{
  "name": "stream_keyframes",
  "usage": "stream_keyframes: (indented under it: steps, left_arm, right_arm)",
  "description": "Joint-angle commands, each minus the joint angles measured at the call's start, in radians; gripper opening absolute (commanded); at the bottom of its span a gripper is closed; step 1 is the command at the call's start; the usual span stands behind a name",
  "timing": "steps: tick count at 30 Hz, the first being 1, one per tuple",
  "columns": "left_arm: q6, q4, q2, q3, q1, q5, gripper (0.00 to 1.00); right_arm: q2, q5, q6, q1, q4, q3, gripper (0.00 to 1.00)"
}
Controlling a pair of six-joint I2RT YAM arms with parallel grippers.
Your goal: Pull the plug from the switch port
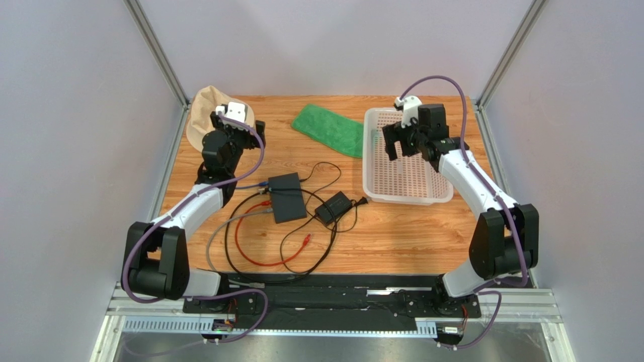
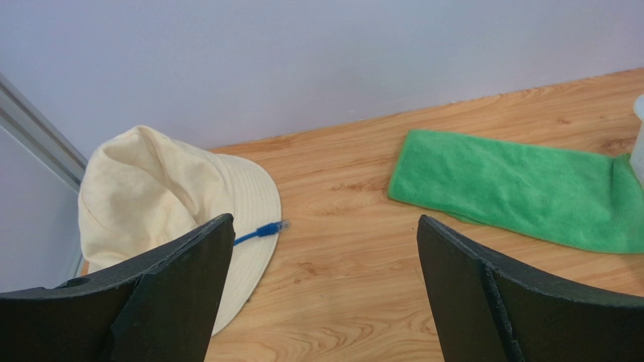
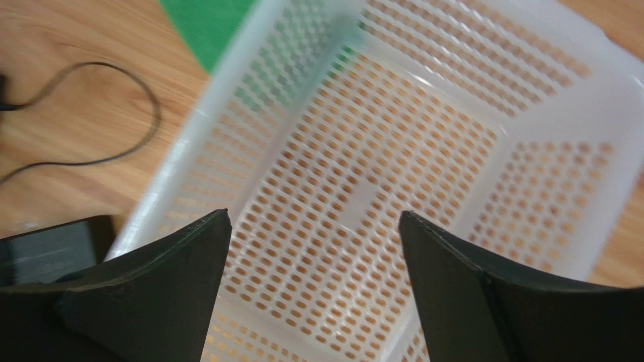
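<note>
**Inspector A:** Location of the switch port?

**Inspector B:** On the black switch (image 1: 287, 197), mid-table, between the two arms. Its long axis runs near to far, slightly skewed. The ported edge faces left, where a red cable (image 1: 264, 204) and others meet it. Single sockets are too small to make out.

**A:** Surroundings?

**B:** The power adapter (image 1: 334, 206) lies just to its right, the green cloth (image 1: 330, 130) farther back.

**A:** Fingers?

**B:** The left gripper (image 2: 325, 226) is spread wide, holding nothing, near the hat (image 2: 159, 188). The right gripper (image 3: 314, 222) is likewise parted, above the white basket (image 3: 227, 128).
</note>
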Motion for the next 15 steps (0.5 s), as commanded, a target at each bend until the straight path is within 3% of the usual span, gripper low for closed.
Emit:
stream_keyframes:
  steps: [1,3,5,7,11,13,14,15]
  left_arm:
    - [-0.034,-0.032,-0.065,-0.017,-0.026,-0.006,0.99]
    - [-0.043,-0.061,-0.083,-0.027,-0.037,-0.021,0.99]
    - [-0.043,-0.107,-0.114,-0.034,-0.037,-0.023,0.99]
    - [-0.04,-0.162,-0.14,-0.021,-0.037,-0.021,0.99]
    - [-0.072,-0.455,-0.137,0.085,-0.037,-0.07,0.99]
    - [-0.101,-0.521,-0.139,0.116,-0.037,-0.093,0.99]
    - [-0.111,-0.523,-0.143,0.113,-0.035,-0.11,0.99]
    - [-0.12,-0.52,-0.163,0.101,-0.035,-0.116,0.99]
  right_arm:
    - [0.076,-0.418,-0.085,0.037,-0.056,0.154,0.83]
    - [0.157,-0.426,-0.072,0.101,-0.042,0.215,0.72]
    - [0.22,-0.417,-0.057,0.162,-0.036,0.292,0.68]
    - [0.317,-0.399,-0.046,0.189,-0.039,0.346,0.56]
    - [0.435,-0.451,-0.055,0.224,-0.054,0.446,0.23]
    - [0.472,-0.436,-0.067,0.253,-0.073,0.453,0.14]
    - [0.475,-0.41,-0.058,0.259,-0.082,0.452,0.0]
    - [0.474,-0.344,-0.033,0.262,-0.076,0.423,0.0]
